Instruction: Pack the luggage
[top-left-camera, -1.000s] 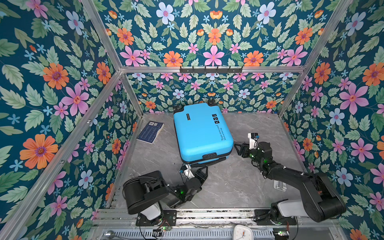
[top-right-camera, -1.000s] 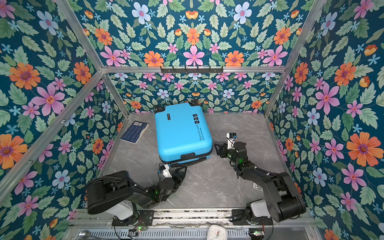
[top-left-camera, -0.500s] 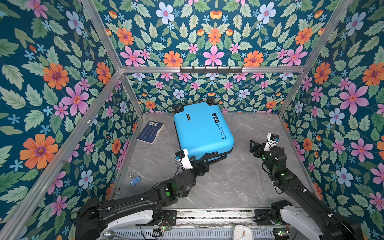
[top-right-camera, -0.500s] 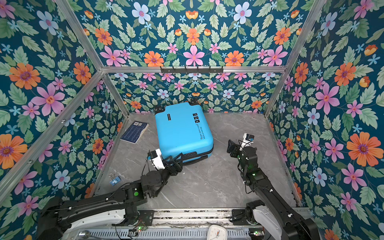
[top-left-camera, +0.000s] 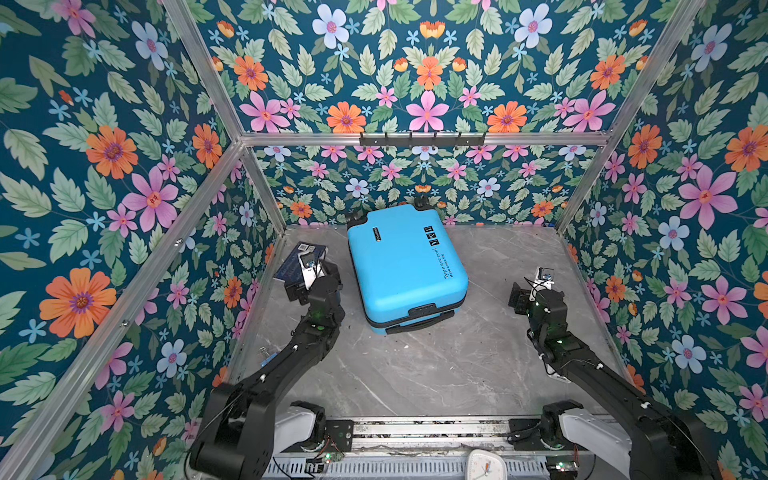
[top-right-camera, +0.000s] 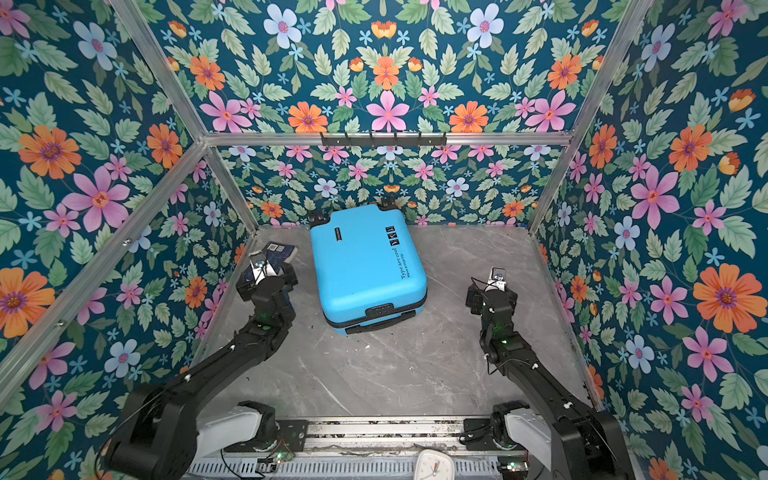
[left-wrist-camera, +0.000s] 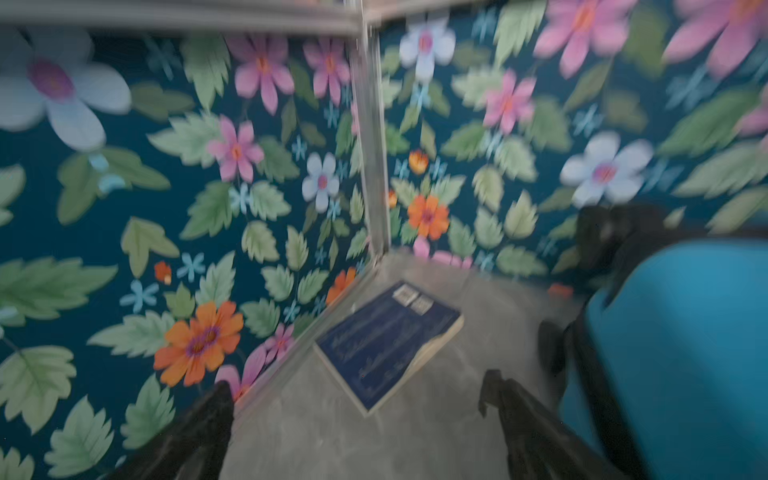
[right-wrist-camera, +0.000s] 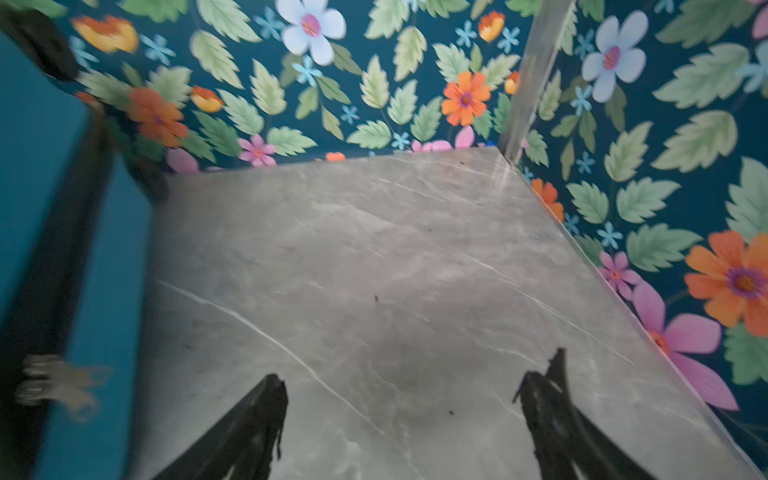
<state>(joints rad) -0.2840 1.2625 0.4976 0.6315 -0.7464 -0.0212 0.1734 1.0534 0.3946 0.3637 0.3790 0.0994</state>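
Observation:
The luggage (top-left-camera: 405, 266) is a bright-blue suitcase lying flat and closed at the middle back of the table, handle end toward the front; both top views show it (top-right-camera: 368, 266). My left gripper (left-wrist-camera: 357, 386) stands open over bare table, just short of a dark-blue book (left-wrist-camera: 386, 340) in the back-left corner. The suitcase's side (left-wrist-camera: 673, 353) is close beside it. In a top view that gripper (top-left-camera: 312, 279) partly hides the book (top-left-camera: 299, 259). My right gripper (right-wrist-camera: 409, 378) is open above bare table to the right of the suitcase (right-wrist-camera: 33, 166), holding nothing.
Flowered walls with metal posts close in the table (top-left-camera: 415, 374) on three sides. A black hook rail (top-left-camera: 422, 139) runs along the back wall. A small blue item (top-left-camera: 268, 357) lies by the left wall. A white clock (top-left-camera: 484, 465) sits at the front edge.
My left gripper left the suitcase's handle end, swung left and back toward the book, and opened. My right gripper drew away from the suitcase's right side and opened wider.

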